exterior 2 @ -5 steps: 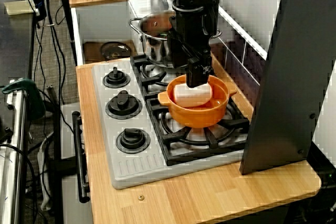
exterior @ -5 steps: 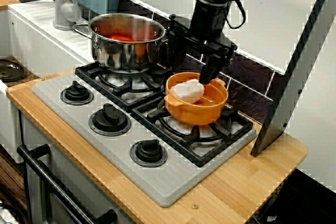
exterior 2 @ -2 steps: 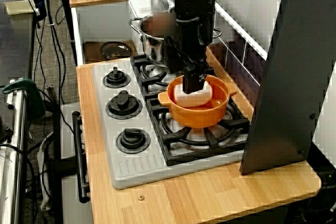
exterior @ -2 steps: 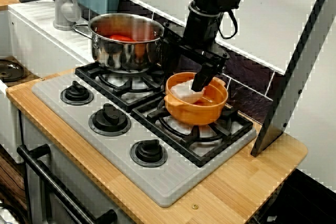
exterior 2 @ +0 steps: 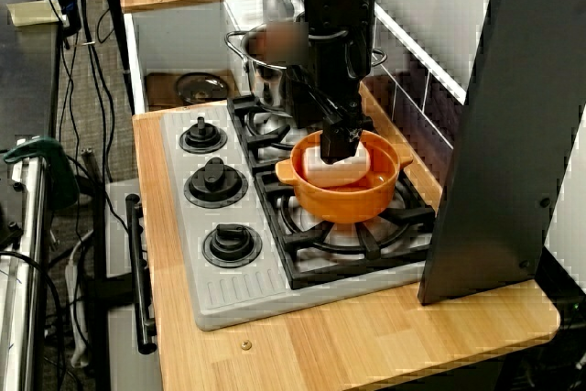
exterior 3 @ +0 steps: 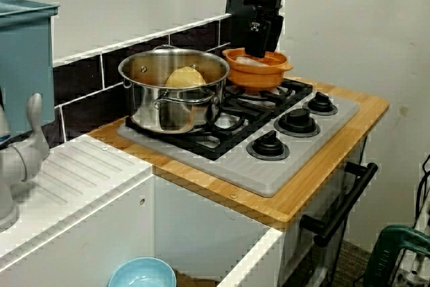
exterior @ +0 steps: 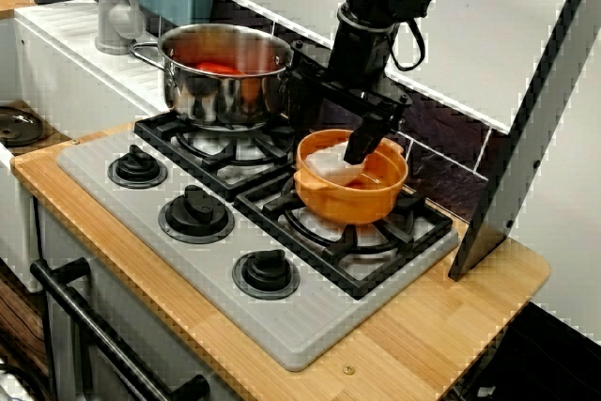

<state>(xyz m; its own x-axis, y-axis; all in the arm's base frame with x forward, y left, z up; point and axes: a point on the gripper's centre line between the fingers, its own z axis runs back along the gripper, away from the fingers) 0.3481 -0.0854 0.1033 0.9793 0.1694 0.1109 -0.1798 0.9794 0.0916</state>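
Orange bowl [exterior 2: 348, 200] w/ white block [exterior 2: 320, 171] inside; gripper [exterior 2: 335, 153] reaches in at block, can't tell if jaws clamp it. Steel pot [exterior: 221, 91] beside bowl.

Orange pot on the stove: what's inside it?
A white block sits inside the orange pot. The gripper reaches in from above it; whether it clamps the block cannot be told. The pot's floor beneath the block is covered.
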